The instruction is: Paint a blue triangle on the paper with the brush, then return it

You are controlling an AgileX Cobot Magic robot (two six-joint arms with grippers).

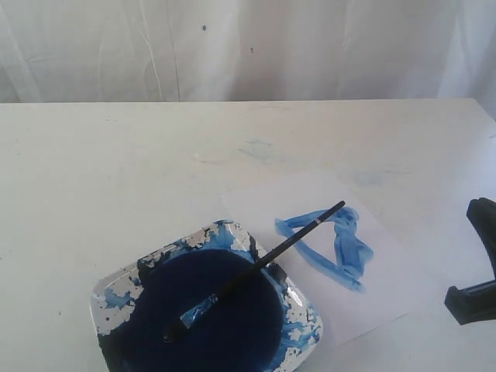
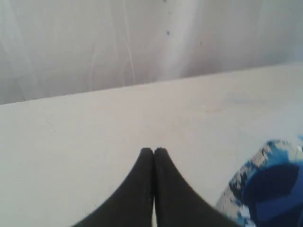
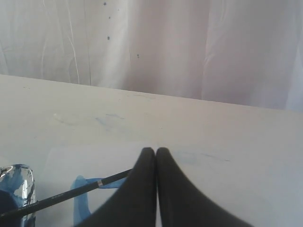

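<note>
Brush (image 1: 255, 270), thin, black-handled, lies returned across your blue-splotched white dish (image 1: 107, 296) at seven o'clock; left end effector (image 2: 154, 151) and right end effector (image 3: 155, 150) closed, empty.

The paper (image 1: 310, 194) is thin, white and matt. The blue triangle (image 1: 353, 248) looks streaky and rough. The brush (image 1: 256, 269) has a smooth black handle. The dish (image 1: 106, 298) holds shiny dark paint (image 1: 225, 322). The table (image 1: 116, 170) is matt white.

one brush (image 1: 256, 270); one dish (image 1: 108, 298), one paper (image 1: 387, 279), one blue triangle (image 1: 353, 252) beneath it; two grippers: left gripper (image 2: 154, 151), right gripper (image 3: 155, 150).
</note>
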